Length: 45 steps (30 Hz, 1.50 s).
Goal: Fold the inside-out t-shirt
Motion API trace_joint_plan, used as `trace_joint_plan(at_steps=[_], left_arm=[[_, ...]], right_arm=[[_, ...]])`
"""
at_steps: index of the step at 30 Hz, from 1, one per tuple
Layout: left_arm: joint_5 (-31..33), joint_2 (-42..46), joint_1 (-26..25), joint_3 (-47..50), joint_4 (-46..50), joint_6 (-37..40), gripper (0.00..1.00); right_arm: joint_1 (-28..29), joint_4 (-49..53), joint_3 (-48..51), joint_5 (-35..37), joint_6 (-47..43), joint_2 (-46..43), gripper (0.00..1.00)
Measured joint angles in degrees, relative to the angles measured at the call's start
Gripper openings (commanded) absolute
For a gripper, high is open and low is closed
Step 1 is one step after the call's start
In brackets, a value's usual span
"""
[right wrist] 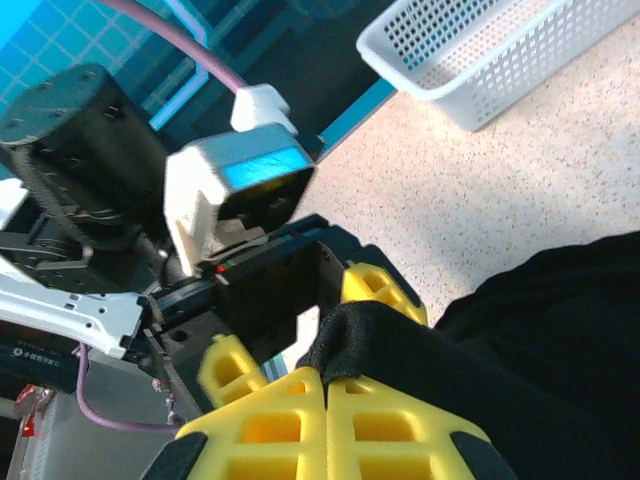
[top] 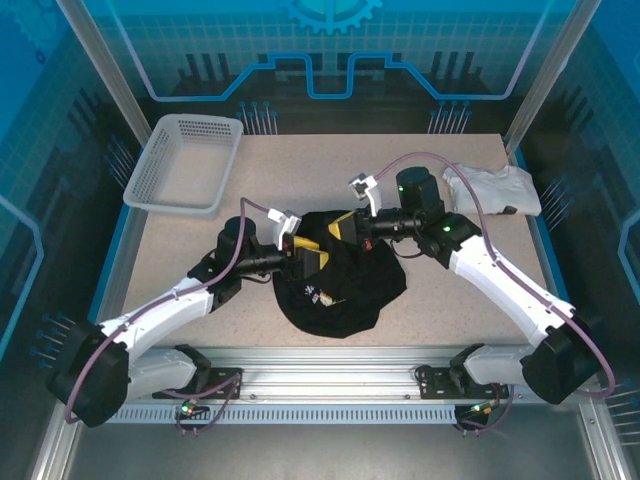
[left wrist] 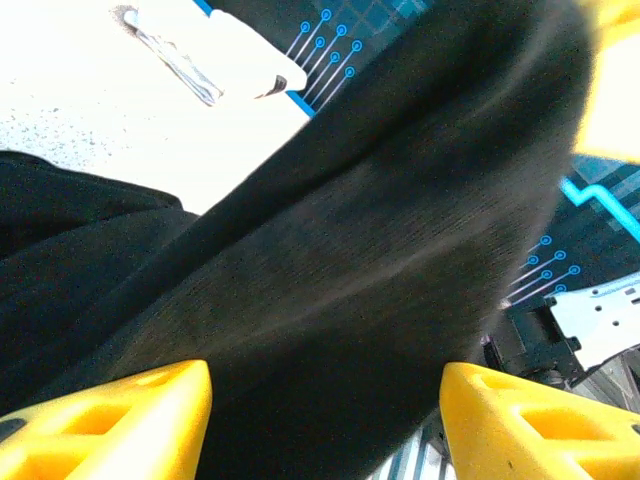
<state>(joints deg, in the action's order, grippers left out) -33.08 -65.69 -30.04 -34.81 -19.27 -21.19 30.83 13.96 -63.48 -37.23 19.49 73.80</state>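
Looking at the top view: the inside-out t-shirt (top: 340,285) lies as a crumpled black heap at the middle of the table (top: 450,310), between the two arms, with a small light label (top: 322,296) showing on it. The left gripper (top: 305,255) and right gripper (top: 345,225) meet at the heap's far edge, close together, with cloth pulled up between them. A basket (top: 185,165) sits at the far left and a white garment (top: 495,190) at the far right, both well apart from the shirt.

Left wrist view: the left gripper (left wrist: 325,400) has its yellow fingers (left wrist: 120,420) spread wide. A band of the inside-out t-shirt (left wrist: 380,270) runs through the gap, loose, not clamped.

Right wrist view: the right gripper (right wrist: 325,395) has its fingers pressed together, pinching a fold of the inside-out t-shirt (right wrist: 520,340) at the tips. The left gripper (right wrist: 300,320) is just beyond, its fingers standing either side of the same bit of cloth. The basket (right wrist: 500,60) is behind.

Progress, as a judgement: early. No neat fold is visible and the shirt is bunched, not spread. Left to do: flatten it, fold the sleeves in, fold the body over. It looks like a hand-over of the edge, with the right side carrying the hold.
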Motion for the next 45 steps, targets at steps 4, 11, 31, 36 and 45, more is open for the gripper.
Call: trace_joint_plan(at_steps=[4, 11, 31, 36, 45], left_arm=[[0.8, 0.3, -1.0, -0.9, 0.8, 1.0, 0.60], [3.4, -1.1, -1.6, -3.8, 2.4, 3.1, 0.04], [5.4, 3.7, 0.7, -0.2, 4.5, 1.6, 0.00], [5.4, 4.9, 0.7, 0.7, 4.5, 1.6, 0.00], [5.1, 6.8, 0.7, 4.3, 4.3, 1.7, 0.04]], right_arm=[[1.0, 0.0, -0.4, 0.4, 0.2, 2.4, 0.00], [1.5, 0.2, -1.2, 0.9, 0.6, 2.9, 0.06], [0.9, 12.3, 11.8, 20.0, -8.6, -5.0, 0.43], [0.4, 9.9, 14.6, 20.4, -7.7, -2.4, 0.39], [-1.3, 7.0, 15.0, 21.7, -5.5, -1.3, 0.00]])
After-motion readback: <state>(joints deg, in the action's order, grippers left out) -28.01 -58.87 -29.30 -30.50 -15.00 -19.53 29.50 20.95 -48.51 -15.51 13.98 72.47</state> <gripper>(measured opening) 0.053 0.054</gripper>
